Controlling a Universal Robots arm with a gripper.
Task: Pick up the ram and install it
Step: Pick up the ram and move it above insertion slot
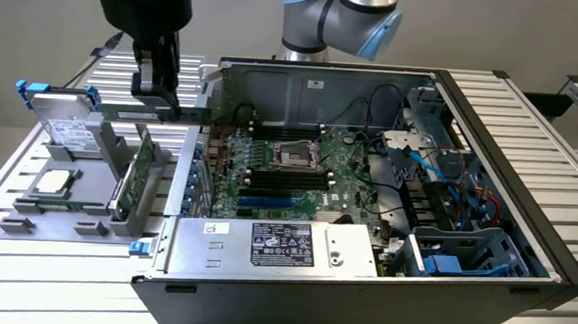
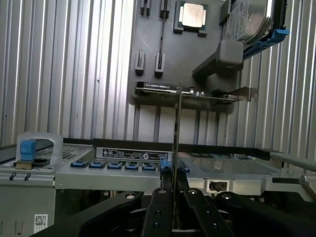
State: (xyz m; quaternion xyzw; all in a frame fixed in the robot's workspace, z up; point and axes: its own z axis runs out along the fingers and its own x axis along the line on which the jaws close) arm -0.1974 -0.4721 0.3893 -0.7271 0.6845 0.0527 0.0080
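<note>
The ram [image 1: 123, 113] is a thin green stick held level in the air, above the grey parts holder [image 1: 28, 226] and just off the open computer case [image 1: 524, 211] on the exterior view's left. My gripper [image 1: 163, 105] comes down from above and is shut on the ram near its middle. In the wrist view the ram [image 2: 177, 128] shows edge-on as a thin line rising from between the black fingers [image 2: 160, 207] of my gripper [image 2: 174, 200]. Black memory slots [image 1: 283, 178] lie on the motherboard inside the case.
The parts holder carries a silver hard drive with blue rails [image 1: 68, 132], a processor chip [image 1: 56, 182] and an upright green expansion card [image 1: 140, 173]. A power supply [image 1: 279, 247] fills the case's near side, and cables with a blue drive cage [image 1: 458, 252] its right.
</note>
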